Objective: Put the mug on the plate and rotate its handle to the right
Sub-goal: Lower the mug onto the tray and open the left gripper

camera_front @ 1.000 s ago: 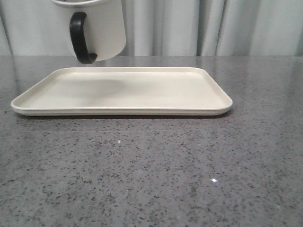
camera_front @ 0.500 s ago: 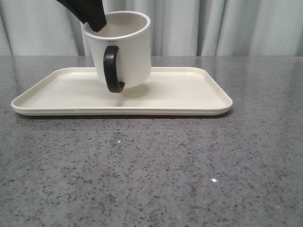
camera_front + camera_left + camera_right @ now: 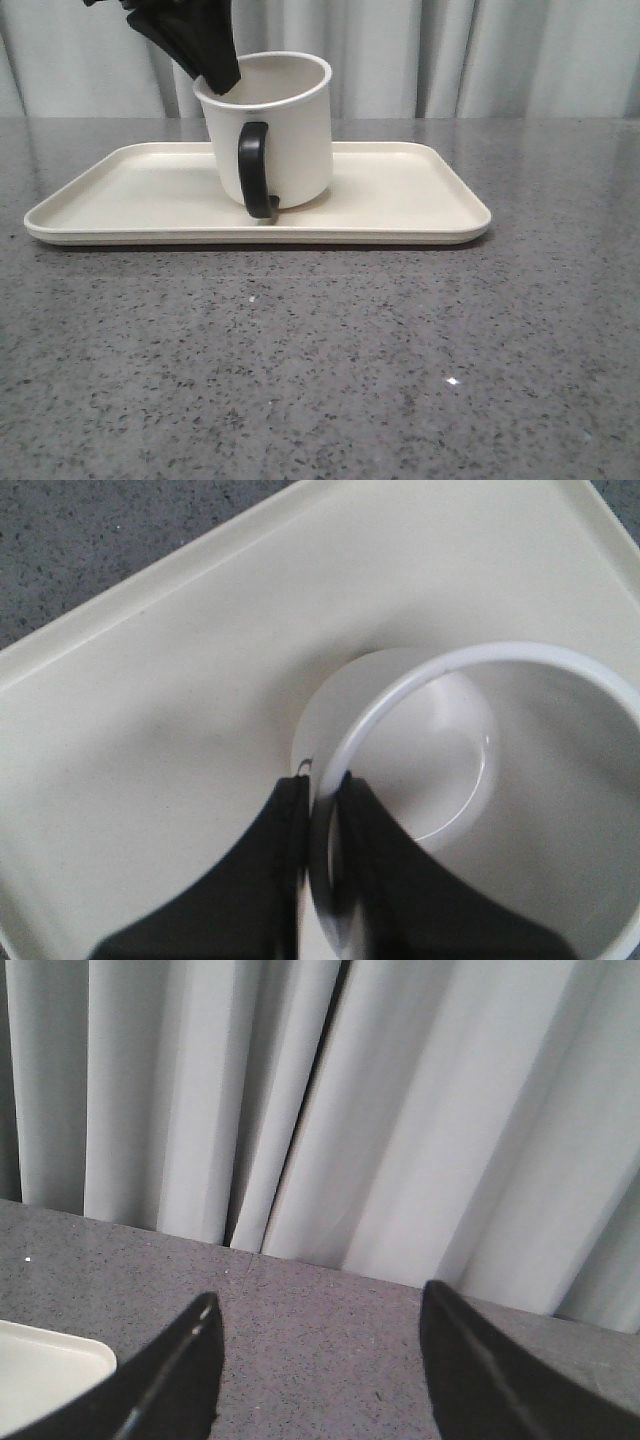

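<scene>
Grey pleated curtains hang behind a speckled grey stone-look table (image 3: 320, 360), and on it lies the large flat cream-coloured rectangular plate with rounded corners and a low raised rim (image 3: 440, 215). On the plate, about at its middle, stands the white cylindrical enamel-style mug (image 3: 290, 140), tilted a little, its base seemingly down on the plate's floor. The mug's glossy black C-shaped loop handle (image 3: 254, 170) faces the near side, toward the camera, not yet to the right. Judging by its thin rolled rim and hard shine, the mug is probably light, rigid and rather slippery (a pinch on the wall could skid if it is twisted fast), so the rim wall is a fair place to hold it, and the handle offers a surer purchase for turning. The left gripper (image 3: 322, 800) comes down from the upper left and pinches the mug's rim on its left side: in the left wrist view one black finger (image 3: 285, 830) lies outside the wall and the other inside, closed tight against it with only the wall's thickness between. The right gripper (image 3: 318, 1360) hangs well away to the right of the plate, its two dark fingers spread wide apart and holding nothing, pointed toward the curtains.
</scene>
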Tool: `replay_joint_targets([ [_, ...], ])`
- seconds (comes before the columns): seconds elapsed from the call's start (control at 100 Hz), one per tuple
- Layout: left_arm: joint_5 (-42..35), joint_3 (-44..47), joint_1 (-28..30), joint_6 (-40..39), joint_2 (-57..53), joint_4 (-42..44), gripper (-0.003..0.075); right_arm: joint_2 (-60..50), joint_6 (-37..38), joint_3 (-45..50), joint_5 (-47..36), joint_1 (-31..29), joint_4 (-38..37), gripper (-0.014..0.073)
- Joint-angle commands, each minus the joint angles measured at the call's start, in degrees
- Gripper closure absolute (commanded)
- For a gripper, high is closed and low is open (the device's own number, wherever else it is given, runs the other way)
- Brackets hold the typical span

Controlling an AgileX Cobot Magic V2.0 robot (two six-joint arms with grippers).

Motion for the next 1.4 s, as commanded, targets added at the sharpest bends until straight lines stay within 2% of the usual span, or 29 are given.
replay_joint_targets([
  [0.0,-2.73,-2.07,-0.41,-0.54,-2.69,-1.27,0.0741,0.3,-0.34,-1.71,-4.05,0.04,-0.93,0.0155],
  [0.66,-1.66,-2.07,-0.41,-0.3,-2.69,-0.46,0.0733,0.3,-0.34,-1.71,-4.06,0.04,-1.35,0.0155],
  [1.0,-1.09,-2.07,-0.41,-0.27,-2.69,-0.46,0.052,0.3,-0.34,-1.71,-4.06,0.04,-1.35,0.0155],
  [1.17,-1.09,-2.07,-0.41,-0.27,-2.69,-0.68,0.0487,0.3,-0.34,-1.71,-4.0,0.04,-1.34,0.0155],
  [1.39,-1.09,-2.07,-0.41,-0.27,-2.69,-0.68,0.0488,0.3,-0.34,-1.71,-3.95,0.04,-1.34,0.0155],
])
